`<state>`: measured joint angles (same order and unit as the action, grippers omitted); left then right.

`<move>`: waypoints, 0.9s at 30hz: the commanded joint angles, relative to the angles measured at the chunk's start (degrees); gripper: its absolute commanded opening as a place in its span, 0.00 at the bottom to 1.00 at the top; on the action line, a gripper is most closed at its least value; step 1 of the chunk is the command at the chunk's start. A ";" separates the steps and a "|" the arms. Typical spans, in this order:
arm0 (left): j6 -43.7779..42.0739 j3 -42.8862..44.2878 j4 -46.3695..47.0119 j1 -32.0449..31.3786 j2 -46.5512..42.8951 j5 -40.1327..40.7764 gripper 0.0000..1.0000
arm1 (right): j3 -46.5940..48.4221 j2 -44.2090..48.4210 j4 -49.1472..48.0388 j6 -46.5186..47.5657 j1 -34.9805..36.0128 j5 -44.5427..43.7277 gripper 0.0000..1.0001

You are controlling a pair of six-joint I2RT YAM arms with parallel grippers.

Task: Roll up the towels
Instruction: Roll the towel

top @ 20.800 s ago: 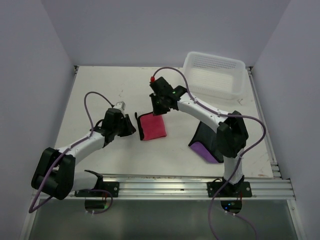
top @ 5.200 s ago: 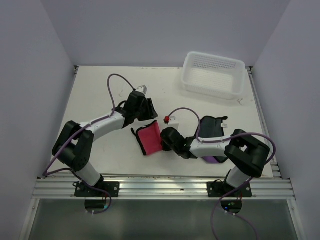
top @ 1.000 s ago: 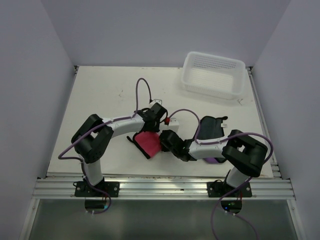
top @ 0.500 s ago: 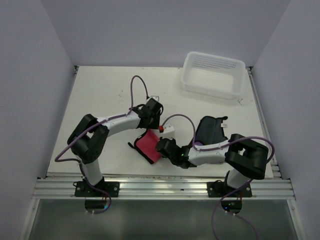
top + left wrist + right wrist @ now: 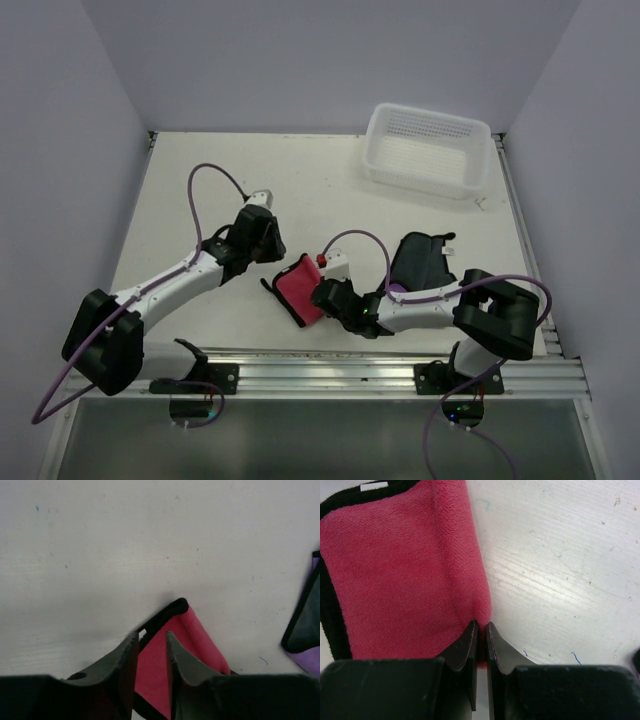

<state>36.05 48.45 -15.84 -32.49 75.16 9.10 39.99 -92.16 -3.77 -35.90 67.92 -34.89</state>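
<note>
The red towel [image 5: 298, 287] lies on the surface [image 5: 200, 190] between the arms. The right fingers [image 5: 481, 630] pinch its folded edge; the left fingers [image 5: 150, 647] hover just over its black-trimmed corner, slightly apart, gripping nothing. Roll evenly, keeping that fold tight and straight.

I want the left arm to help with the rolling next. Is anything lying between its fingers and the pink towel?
Nothing visible. The left gripper hangs just over the pink towel's black-trimmed corner, with bare table and a dark, purple-lined cloth off to the right. The right gripper pinches the towel's folded edge on the far side, out of the way.
</note>
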 commanded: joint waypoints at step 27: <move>1.92 -9.60 13.54 -4.16 13.61 -5.06 0.22 | 12.12 -8.91 21.61 12.43 10.56 -19.15 0.00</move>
<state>38.48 39.57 -4.32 -37.78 86.96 3.49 49.10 -98.83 10.94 -25.80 76.47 -47.59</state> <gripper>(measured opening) 0.219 0.104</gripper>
